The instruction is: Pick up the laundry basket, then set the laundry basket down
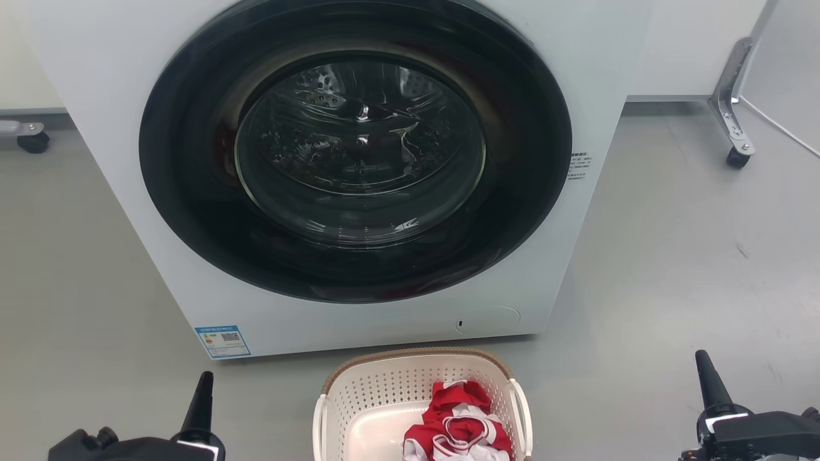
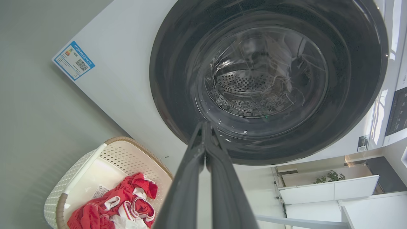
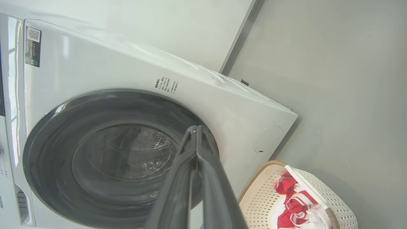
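Note:
The laundry basket [image 1: 378, 390] is cream-white and perforated, with a brown woven rim and white loop handles. It stands on the grey floor at the bottom centre of the head view, just in front of the washing machine, and holds red and white clothes [image 1: 460, 422]. My left gripper [image 1: 204, 384] is at the lower left, well clear of the basket's left handle, with its fingers pressed together. My right gripper [image 1: 705, 366] is at the lower right, farther from the right handle, also shut. The basket [image 2: 79, 171] shows low in the left wrist view and the basket [image 3: 334, 197] low right in the right wrist view. Both grippers [image 2: 205, 125] [image 3: 196, 128] hold nothing.
A white front-loading washing machine [image 1: 160, 192] with its dark round door [image 1: 359, 147] shut stands right behind the basket. A metal leg on a castor [image 1: 737, 153] is at the far right, another castor [image 1: 32, 141] at the far left. Grey floor lies on both sides of the basket.

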### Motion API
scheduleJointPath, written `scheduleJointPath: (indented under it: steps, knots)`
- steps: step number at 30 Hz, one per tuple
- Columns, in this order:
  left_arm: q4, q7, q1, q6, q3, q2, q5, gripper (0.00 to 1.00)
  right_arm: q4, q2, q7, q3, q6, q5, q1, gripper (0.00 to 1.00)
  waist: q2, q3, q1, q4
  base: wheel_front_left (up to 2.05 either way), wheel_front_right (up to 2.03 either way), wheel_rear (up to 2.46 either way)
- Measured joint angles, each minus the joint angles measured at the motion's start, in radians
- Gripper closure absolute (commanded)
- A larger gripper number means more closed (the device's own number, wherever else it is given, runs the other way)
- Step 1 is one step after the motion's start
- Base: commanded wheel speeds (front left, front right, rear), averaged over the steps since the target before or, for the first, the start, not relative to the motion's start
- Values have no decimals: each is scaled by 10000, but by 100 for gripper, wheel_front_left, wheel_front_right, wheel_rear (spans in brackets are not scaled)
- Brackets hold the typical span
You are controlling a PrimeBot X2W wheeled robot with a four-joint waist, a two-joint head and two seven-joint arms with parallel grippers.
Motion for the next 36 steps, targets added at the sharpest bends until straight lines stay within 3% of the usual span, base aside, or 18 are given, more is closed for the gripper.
scheduleJointPath:
  steps: [26, 36]
  knots:
    - [288, 740, -551, -633, 819, -174, -3315, 100, 259, 669, 892, -1290, 639, 3001, -240, 100, 0, 70, 0, 96, 0, 0, 0]
    - [311, 786, -569, -694, 857, -198, -3559, 100, 272, 708, 957, -1354, 669, 3129, -283, 100, 0, 72, -1, 100, 0, 0, 0]
